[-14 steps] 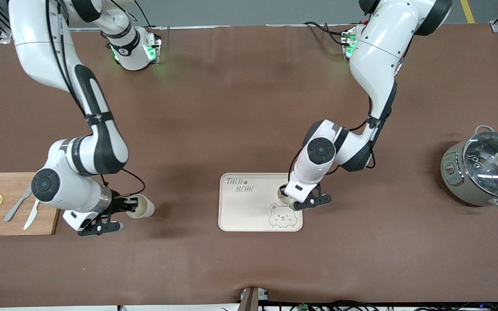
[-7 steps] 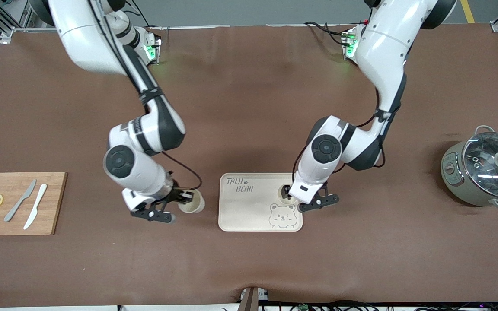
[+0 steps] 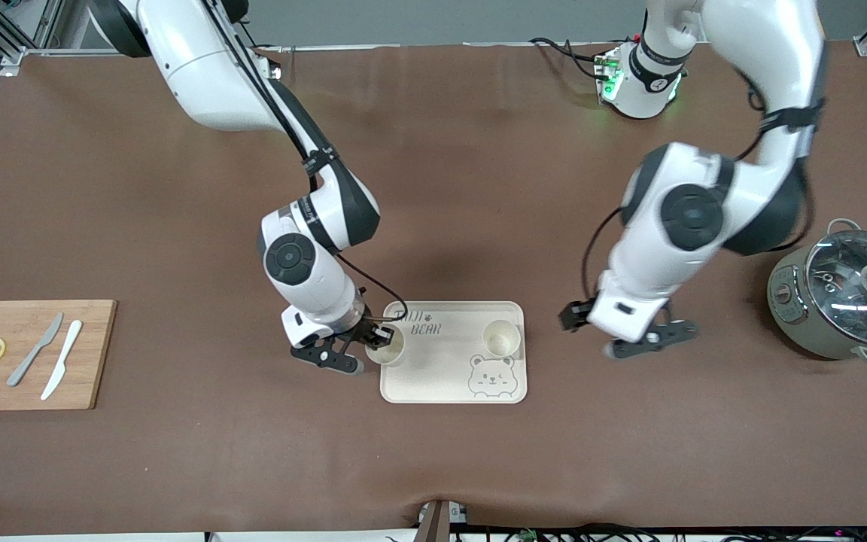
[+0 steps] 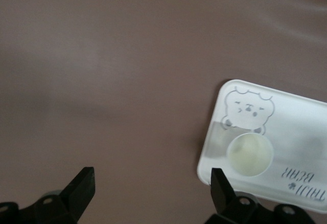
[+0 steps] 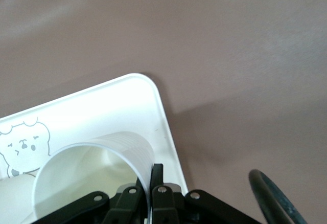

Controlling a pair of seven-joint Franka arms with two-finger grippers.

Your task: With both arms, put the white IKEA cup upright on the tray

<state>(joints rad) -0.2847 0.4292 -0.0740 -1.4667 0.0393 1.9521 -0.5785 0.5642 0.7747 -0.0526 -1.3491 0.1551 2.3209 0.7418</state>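
A cream tray point(image 3: 441, 370) with "TAIJI BEAR" lettering and a bear face lies in the middle of the table. One white cup point(image 3: 500, 337) stands upright on it by the edge toward the left arm's end, and shows mouth-up in the left wrist view point(image 4: 249, 154). My left gripper point(image 3: 576, 318) hangs open and empty over the bare table beside that edge point(image 4: 152, 180). My right gripper point(image 3: 378, 340) is shut on the rim wall of a second white cup point(image 3: 388, 348), mouth up, over the tray's edge toward the right arm's end. In the right wrist view that cup point(image 5: 92, 168) fills the space before the gripper point(image 5: 153, 175), above the tray point(image 5: 127, 101).
A wooden cutting board point(image 3: 95, 361) with two lemon slices and two knives lies at the right arm's end. A grey pot point(image 3: 847, 297) with a glass lid stands at the left arm's end.
The left gripper opened, let go of the cup on the tray and drew away toward the left arm's end. The right arm carried its cup from beside the cutting board to the tray's edge.
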